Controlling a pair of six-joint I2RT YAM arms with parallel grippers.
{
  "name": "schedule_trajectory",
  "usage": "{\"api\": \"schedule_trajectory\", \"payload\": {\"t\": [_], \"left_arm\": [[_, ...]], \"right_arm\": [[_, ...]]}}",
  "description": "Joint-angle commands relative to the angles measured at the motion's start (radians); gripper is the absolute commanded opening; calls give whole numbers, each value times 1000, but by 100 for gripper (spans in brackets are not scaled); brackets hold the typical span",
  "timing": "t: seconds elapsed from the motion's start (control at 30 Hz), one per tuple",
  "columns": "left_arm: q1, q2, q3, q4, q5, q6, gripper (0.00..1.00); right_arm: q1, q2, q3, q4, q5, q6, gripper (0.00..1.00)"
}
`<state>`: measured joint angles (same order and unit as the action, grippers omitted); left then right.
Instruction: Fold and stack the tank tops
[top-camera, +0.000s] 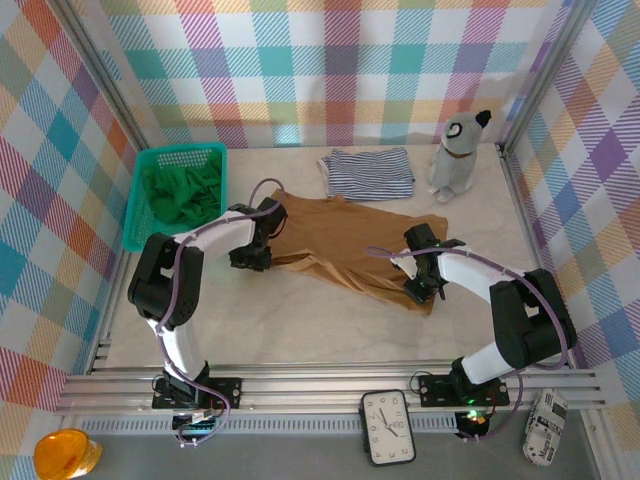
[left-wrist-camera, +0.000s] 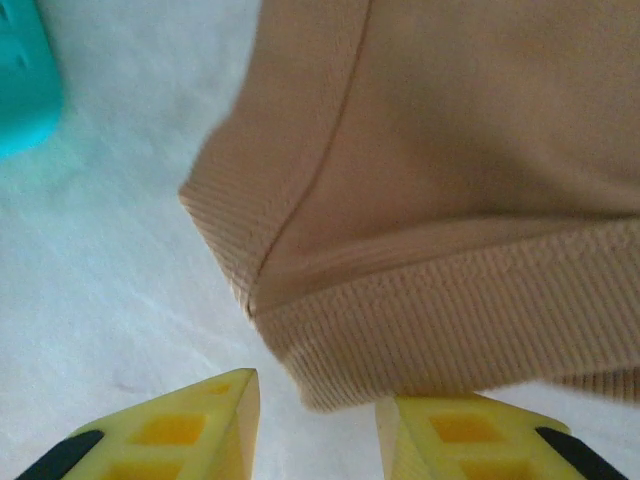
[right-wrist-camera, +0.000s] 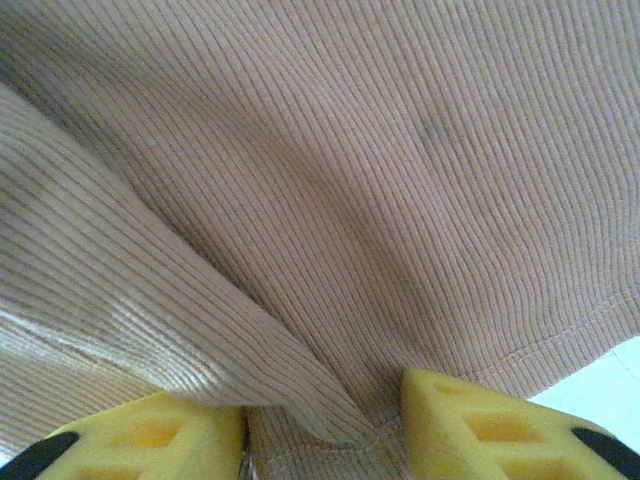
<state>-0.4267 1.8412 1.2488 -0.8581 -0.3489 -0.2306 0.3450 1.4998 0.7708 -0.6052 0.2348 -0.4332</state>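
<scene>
At the far left the teal basket (top-camera: 180, 152) holds the green tank top (top-camera: 185, 192), bunched up inside it. Just right of the basket and a little nearer, the left gripper (top-camera: 250, 258) sits low over the table (top-camera: 300, 310) at the left edge of the tan-brown tank top (top-camera: 345, 240). Its yellow fingers (left-wrist-camera: 190, 430) stand part-way apart, with bare tabletop showing in the gap. A ribbed corner of the tan hem reaches just to the mouth of that gap, not clamped. The tan top itself lies spread across the middle of the table, somewhat rumpled, stretching from one gripper to the other. Beyond it, at the far side and apart from it, the navy-and-white striped tank top (top-camera: 368, 173) lies folded into a flat rectangle. The right gripper (top-camera: 420, 290) is down on the near right corner of the tan top. Its fingers (right-wrist-camera: 480, 430) are likewise part-way apart, straddling a raised fold of ribbed cloth that runs down into the gap, and the fold does not look squeezed. A grey toy dog (top-camera: 455, 155) sits at the far right, beside the striped top.
</scene>
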Motion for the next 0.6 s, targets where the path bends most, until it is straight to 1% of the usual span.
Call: {"api": "schedule_trajectory", "payload": {"t": [0.0, 0.17, 0.3, 0.43, 0.57], "left_arm": [[16, 27, 59, -6, -68, 38, 35], [29, 88, 158, -28, -102, 71, 32], [38, 112, 235, -32, -71, 73, 27], [44, 200, 317, -63, -49, 92, 24], [50, 270, 373, -58, -42, 102, 23]], "right_arm": [[-14, 41, -25, -1, 2, 10, 46], [-15, 50, -27, 0, -5, 11, 46], [-15, 46, -30, 1, -5, 11, 46], [-14, 35, -29, -1, -2, 12, 45], [-19, -12, -35, 1, -5, 26, 46]]}}
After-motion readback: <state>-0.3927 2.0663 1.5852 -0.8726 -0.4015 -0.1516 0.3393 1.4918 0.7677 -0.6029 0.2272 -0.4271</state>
